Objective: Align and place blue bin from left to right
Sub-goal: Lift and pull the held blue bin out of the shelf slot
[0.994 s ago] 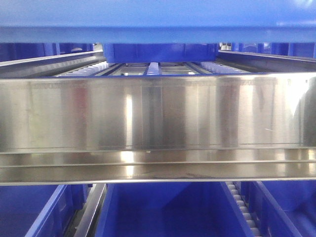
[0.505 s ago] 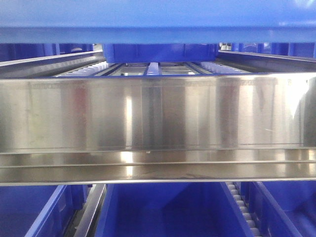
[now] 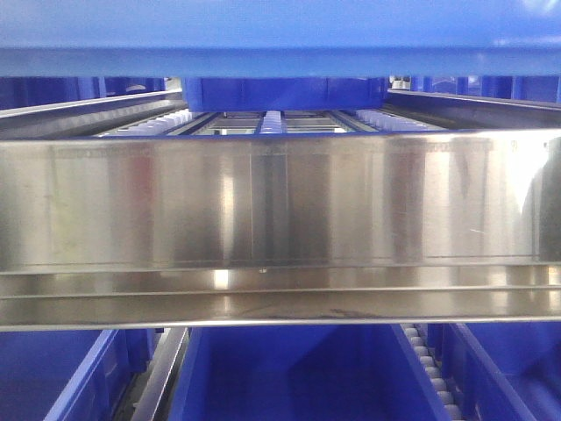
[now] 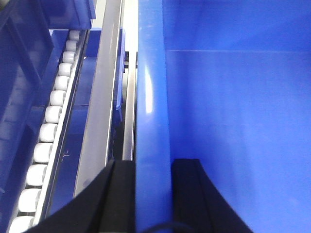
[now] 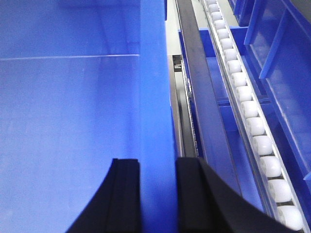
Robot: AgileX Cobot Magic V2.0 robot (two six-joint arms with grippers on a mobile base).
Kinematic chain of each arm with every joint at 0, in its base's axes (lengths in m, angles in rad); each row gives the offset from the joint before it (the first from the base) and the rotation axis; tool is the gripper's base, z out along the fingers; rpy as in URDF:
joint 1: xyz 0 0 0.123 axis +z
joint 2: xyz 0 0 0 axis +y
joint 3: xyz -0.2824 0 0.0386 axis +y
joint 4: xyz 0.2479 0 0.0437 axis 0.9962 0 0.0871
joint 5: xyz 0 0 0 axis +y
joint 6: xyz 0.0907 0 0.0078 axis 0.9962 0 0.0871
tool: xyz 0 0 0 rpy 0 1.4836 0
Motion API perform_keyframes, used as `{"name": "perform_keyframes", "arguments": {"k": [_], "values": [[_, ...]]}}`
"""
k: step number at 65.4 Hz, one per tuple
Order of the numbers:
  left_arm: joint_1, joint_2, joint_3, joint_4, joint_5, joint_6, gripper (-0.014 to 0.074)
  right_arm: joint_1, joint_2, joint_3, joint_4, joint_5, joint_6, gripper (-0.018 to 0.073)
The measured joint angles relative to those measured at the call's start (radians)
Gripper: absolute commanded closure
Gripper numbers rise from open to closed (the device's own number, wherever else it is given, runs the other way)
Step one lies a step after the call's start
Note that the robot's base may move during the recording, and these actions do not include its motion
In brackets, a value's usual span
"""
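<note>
The blue bin shows in both wrist views as a bright blue crate seen from above. Its left wall point(image 4: 153, 107) runs up the left wrist view, and my left gripper point(image 4: 153, 167) is shut on that wall, one black finger outside and one inside. Its right wall point(image 5: 156, 97) runs up the right wrist view, with my right gripper point(image 5: 157, 165) shut on it the same way. The bin's smooth inside point(image 5: 68, 121) has nothing in it. A wide blue band point(image 3: 280, 35) spans the top of the front view, where neither gripper shows.
A shiny steel rack beam point(image 3: 280, 202) crosses the front view. White roller tracks point(image 4: 48, 126) point(image 5: 248, 111) run alongside the bin on both sides. Darker blue bins point(image 3: 289, 377) sit on the level below, and another blue bin point(image 3: 285, 92) stands at the shelf's back.
</note>
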State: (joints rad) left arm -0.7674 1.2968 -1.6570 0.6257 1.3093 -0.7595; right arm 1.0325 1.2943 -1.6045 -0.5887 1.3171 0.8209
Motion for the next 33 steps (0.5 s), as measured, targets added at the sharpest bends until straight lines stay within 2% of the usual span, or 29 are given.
{"name": "perform_keyframes", "arguments": {"k": [33], "values": [[0.000,0.000,0.000,0.000,0.000,0.000,0.0707,0.000,0.000,0.000,0.000,0.000,0.000,0.0631]]}}
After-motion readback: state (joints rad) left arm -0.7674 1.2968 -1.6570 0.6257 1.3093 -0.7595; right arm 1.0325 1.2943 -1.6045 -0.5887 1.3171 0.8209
